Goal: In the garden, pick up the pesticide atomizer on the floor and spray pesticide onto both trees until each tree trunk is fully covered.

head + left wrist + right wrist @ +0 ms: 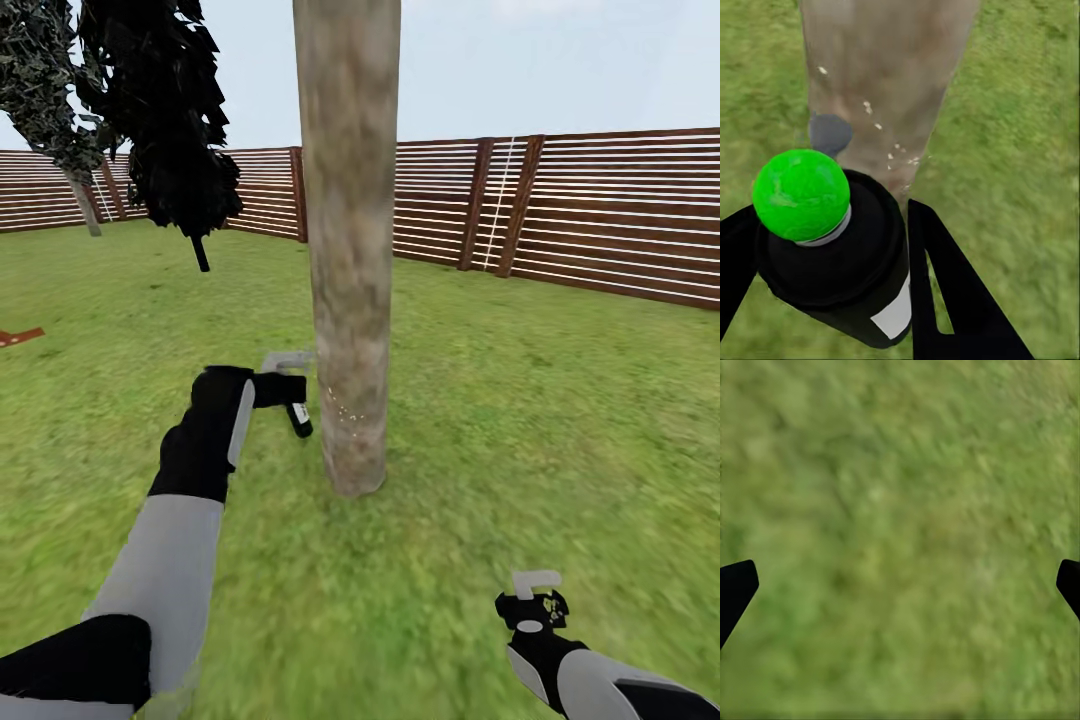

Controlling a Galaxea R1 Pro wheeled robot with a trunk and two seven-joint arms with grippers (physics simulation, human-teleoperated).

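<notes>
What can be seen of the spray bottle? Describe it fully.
The spray bottle is small, slim and black, with a white label patch and a round green cap seen end-on from the left wrist. It looks like smooth plastic. The left gripper is shut on it, a dark finger on either side, holding it tilted above the grass, close beside the lower tree trunk without touching it. White specks dot the bark ahead of it.

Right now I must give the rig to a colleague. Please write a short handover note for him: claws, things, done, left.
Left claw: shut on the pesticide atomizer, held close beside the tree trunk, low down.
Right claw: open, empty, low over the grass.
Done: atomizer picked up; a few white pesticide specks sit on the lower trunk.
Left: most of this trunk looks bare, so keep spraying upward and around it. Then go to the second tree, whose state I cannot tell from here.
</notes>
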